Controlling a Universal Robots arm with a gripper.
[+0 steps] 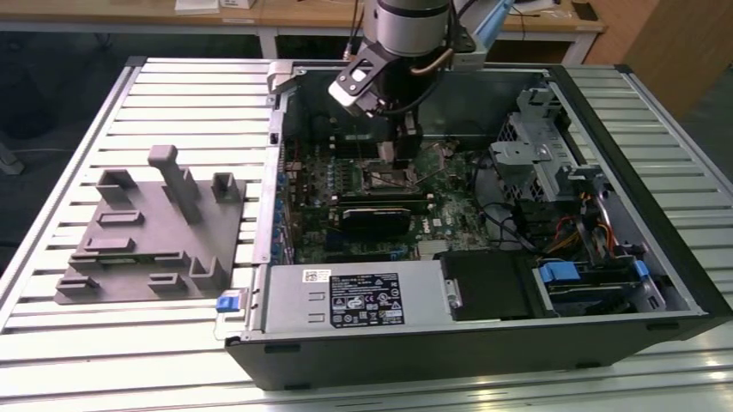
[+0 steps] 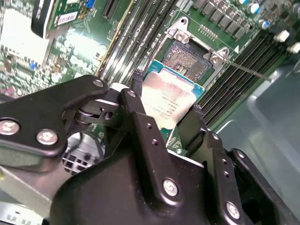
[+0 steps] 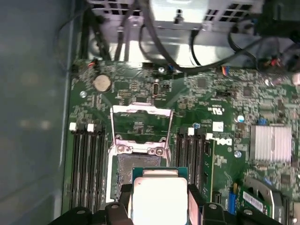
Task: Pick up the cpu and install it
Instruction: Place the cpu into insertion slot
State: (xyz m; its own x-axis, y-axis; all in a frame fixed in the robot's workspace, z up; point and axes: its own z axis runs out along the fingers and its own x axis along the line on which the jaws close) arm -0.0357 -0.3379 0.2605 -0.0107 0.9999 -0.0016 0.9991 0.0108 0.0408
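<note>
Working the arm remotely, I hold the cpu (image 2: 171, 101) in the gripper (image 2: 167, 91), fingers (image 2: 197, 122) clamped on two opposite edges, poised just above the open socket (image 2: 187, 58) on the motherboard (image 1: 458, 206). I judge the chip light, stiff and slick-topped, with a fragile underside, so the edges are the safe place to grip

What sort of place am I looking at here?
Probably a robotics lab for computer assembly: an open computer case sits on a slatted metal table, the arm's end effector holds a cpu close to the motherboard socket, and wooden desks stand behind.
</note>
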